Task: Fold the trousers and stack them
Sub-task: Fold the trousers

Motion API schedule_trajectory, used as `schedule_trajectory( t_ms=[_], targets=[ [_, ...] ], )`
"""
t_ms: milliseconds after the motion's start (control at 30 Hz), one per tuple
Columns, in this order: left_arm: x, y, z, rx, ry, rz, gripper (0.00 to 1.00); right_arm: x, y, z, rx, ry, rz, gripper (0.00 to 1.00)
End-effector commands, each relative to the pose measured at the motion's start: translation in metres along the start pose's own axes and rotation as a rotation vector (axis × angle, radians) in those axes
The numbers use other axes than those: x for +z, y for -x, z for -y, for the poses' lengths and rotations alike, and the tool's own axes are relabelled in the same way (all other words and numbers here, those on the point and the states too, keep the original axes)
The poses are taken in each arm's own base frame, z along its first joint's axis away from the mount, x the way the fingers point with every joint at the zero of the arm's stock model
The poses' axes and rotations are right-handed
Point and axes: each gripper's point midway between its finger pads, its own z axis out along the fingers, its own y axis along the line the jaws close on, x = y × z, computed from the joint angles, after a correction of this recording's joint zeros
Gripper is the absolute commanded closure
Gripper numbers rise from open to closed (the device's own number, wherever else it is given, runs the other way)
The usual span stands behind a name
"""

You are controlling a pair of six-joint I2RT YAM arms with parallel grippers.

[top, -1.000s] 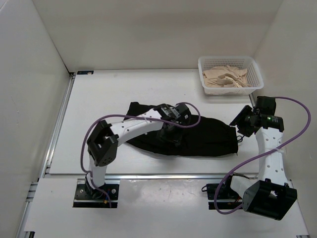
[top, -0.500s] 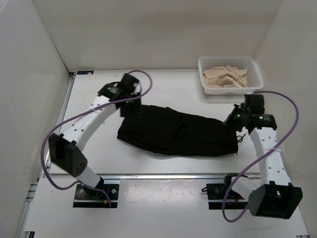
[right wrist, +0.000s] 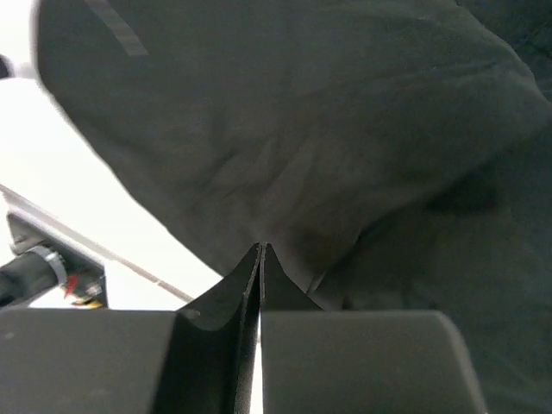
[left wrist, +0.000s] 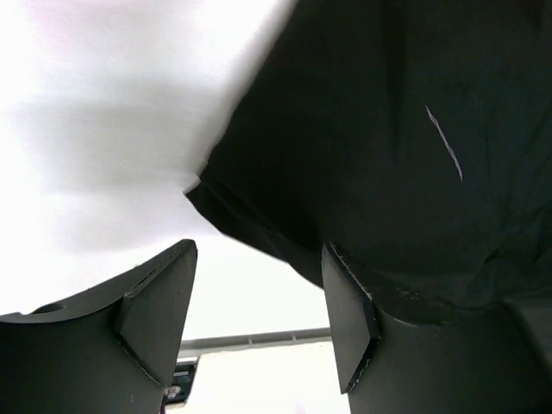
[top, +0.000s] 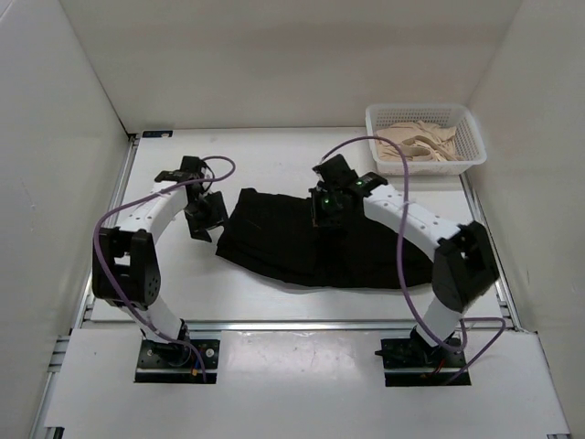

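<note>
**Ana:** Top camera first. The trousers [top: 283,247] lay in a dark heap across the middle of the table [top: 274,160]. The basket [top: 425,168] of beige garments [top: 416,142] stood off in the far right corner, well apart.

**Ben:** And the arms?

**Ana:** The left gripper [top: 203,218] hung just beside the trousers' left edge, over bare table. The right gripper [top: 326,212] sat over the cloth near its far edge, about mid-length.

**Ben:** Left wrist camera, then.

**Ana:** Jaws apart there. One finger [left wrist: 159,310] stood over white table and the other [left wrist: 349,319] was against the black fabric. A folded corner of the trousers pointed toward the gap from beyond the tips, and nothing sat between them. I couldn't tell whether that second finger touched the cloth; the picture was blurred.

**Ben:** Right wrist?

**Ana:** Jaws pressed together. The fingertips stood clear above the black fabric. The jaws looked empty, though the cloth was dark and the grip hard to make out.
</note>
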Motion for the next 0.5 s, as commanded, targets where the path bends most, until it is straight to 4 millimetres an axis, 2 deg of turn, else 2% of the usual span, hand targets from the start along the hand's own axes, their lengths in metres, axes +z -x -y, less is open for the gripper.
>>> schedule_trajectory(
  t_ms=[0, 100, 267, 333, 400, 467],
  targets=[
    [0.0, 0.012, -0.002, -0.016, -0.098, 0.01, 0.3, 0.024, -0.003, 0.021, 0.031, -0.077, -0.032, 1.0],
    [0.004, 0.013, -0.009, -0.035, -0.092, 0.007, 0.3, 0.043, -0.02, 0.053, 0.051, -0.195, -0.063, 1.0],
    [0.005, 0.012, -0.008, -0.018, -0.102, -0.001, 0.27, 0.068, -0.036, 0.087, 0.068, -0.32, -0.1, 1.0],
    [0.009, 0.009, -0.006, -0.008, -0.1, -0.014, 0.08, 0.077, -0.04, 0.093, 0.069, -0.34, -0.113, 1.0],
    [0.014, 0.01, -0.006, -0.001, -0.079, -0.021, 0.01, 0.08, -0.042, 0.095, 0.079, -0.347, -0.122, 1.0],
    [0.015, 0.016, -0.002, 0.015, -0.053, -0.004, 0.01, 0.077, -0.04, 0.093, 0.078, -0.341, -0.112, 1.0]
  ],
)
